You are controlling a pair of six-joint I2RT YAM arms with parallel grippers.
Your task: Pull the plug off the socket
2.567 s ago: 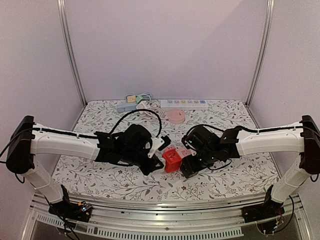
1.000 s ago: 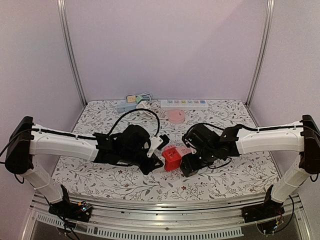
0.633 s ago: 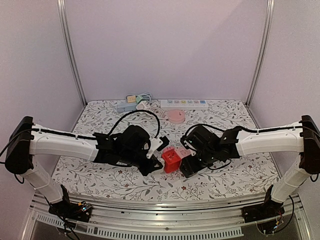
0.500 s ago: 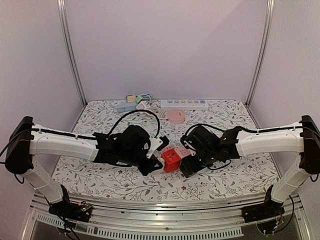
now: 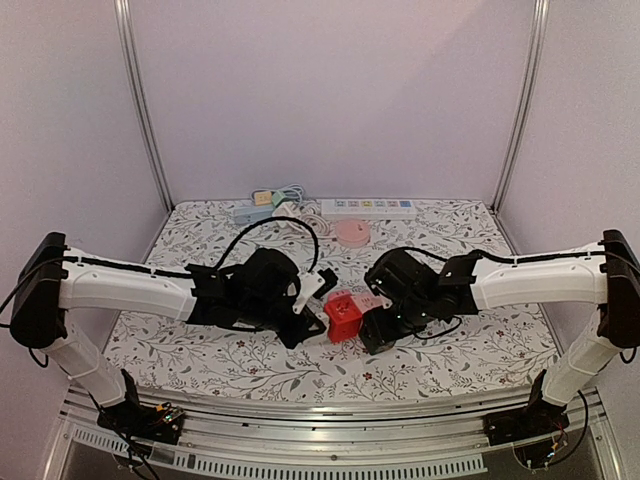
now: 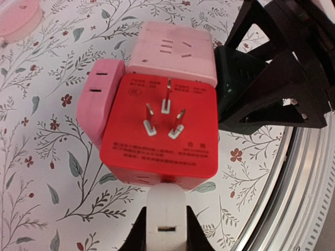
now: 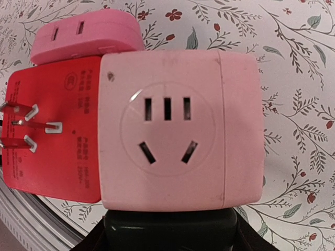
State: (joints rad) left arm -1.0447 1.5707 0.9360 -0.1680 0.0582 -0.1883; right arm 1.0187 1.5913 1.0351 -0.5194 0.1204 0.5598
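Currently the left gripper point(image 6: 165, 235) has its fingers pressed tight on the white plug point(image 6: 165, 209), which sits in the near side of the red and pink socket point(image 6: 159, 130). The socket is held mid-table between the two arms, with the right gripper point(image 6: 230, 89) clamped on its right side. The main risk is slipping: the narrow plug could slide out of the pinch if it sticks. A pull that is off-line could twist the socket in the right grip, or drop it onto the table point(image 5: 470, 350).

Plain lilac walls point(image 5: 330, 90) with aluminium corner posts point(image 5: 140, 110) enclose a floral-patterned table point(image 5: 480, 350).
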